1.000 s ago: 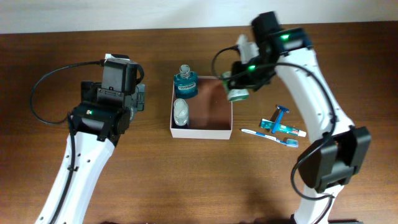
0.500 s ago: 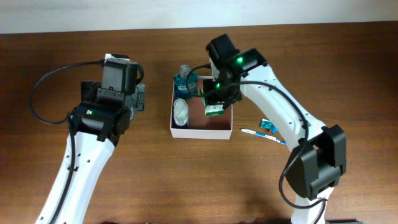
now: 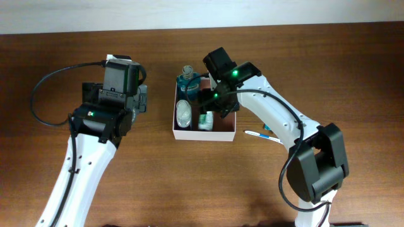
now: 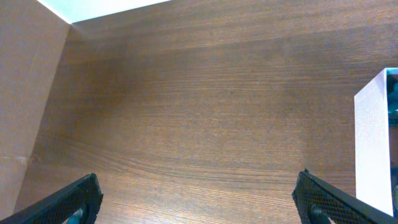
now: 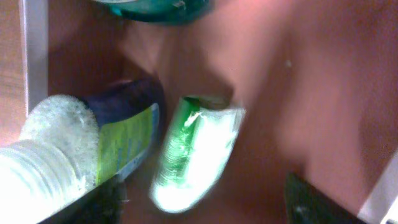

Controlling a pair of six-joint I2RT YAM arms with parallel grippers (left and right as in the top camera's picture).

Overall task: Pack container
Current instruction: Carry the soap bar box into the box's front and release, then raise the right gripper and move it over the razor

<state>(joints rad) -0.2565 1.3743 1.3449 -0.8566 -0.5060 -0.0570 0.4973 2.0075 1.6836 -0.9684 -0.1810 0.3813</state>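
Observation:
The container (image 3: 225, 123), a shallow white-walled box with a reddish-brown floor, sits mid-table. In it, a teal mouthwash bottle (image 3: 188, 82) stands at the back left, a clear-topped bottle (image 3: 183, 112) stands by the left wall, and a green-and-white tube (image 3: 205, 120) lies beside it. My right gripper (image 3: 213, 103) hovers low over the box, open. In the right wrist view the tube (image 5: 196, 149) lies loose on the floor (image 5: 305, 87) between the spread fingers (image 5: 205, 186), beside the bottle (image 5: 74, 149). My left gripper (image 3: 142, 99) is open and empty, left of the box.
A toothbrush (image 3: 268, 136) lies on the table right of the container, partly under my right arm. The left wrist view shows bare wood between the fingers (image 4: 199, 193) and the container's white wall (image 4: 373, 143) at the right edge.
My right gripper moved left from the container's right side into it, carrying the green-and-white tube, and let it go. The tube now lies on the floor. The left arm has not moved.

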